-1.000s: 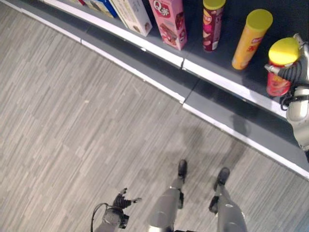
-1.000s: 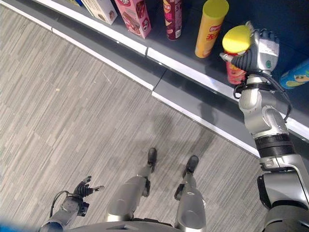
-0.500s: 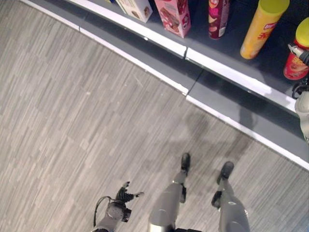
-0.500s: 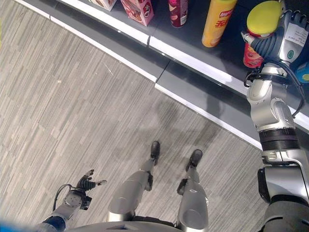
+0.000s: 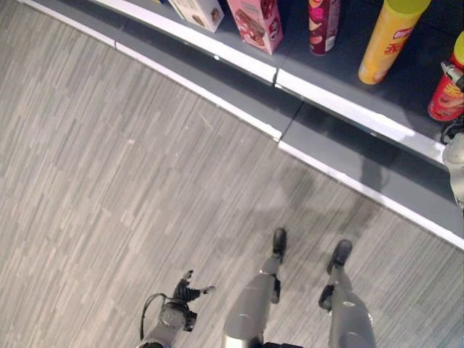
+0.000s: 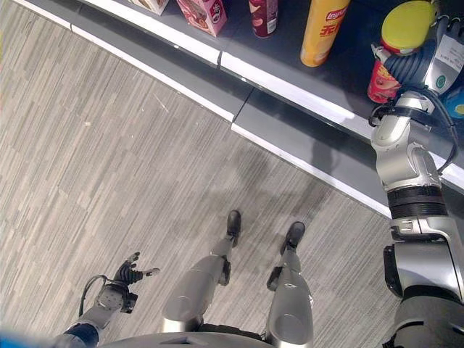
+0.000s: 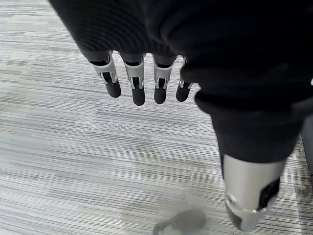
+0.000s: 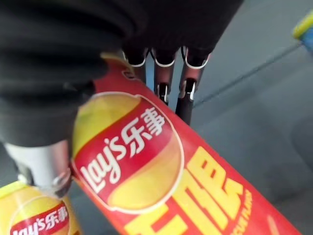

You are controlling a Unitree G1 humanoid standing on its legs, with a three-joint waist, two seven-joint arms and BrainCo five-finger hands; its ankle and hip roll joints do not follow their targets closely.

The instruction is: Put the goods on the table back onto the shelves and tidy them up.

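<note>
One red chip can [image 6: 386,61] with a yellow lid is held over the dark shelf [image 6: 290,69], the right hand [image 6: 424,61] wrapped round it with fingers [image 8: 188,93] and thumb curled against its sides. Beside it on the shelf stand a yellow can [image 5: 388,43], a maroon can [image 5: 322,29] and a pink box [image 5: 255,23]. Low over the grey plank floor [image 5: 109,181], the left hand [image 5: 187,292] hangs with fingers [image 7: 138,90] straight and spread, holding nothing.

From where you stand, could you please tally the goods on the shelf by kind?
Boxes: 2 (white box, pink box)
Tube cans: 3 (maroon can, yellow can, red can held in the fingers of the right hand)
Blue item at the edge, kind unclear: 1
Total: 6
</note>
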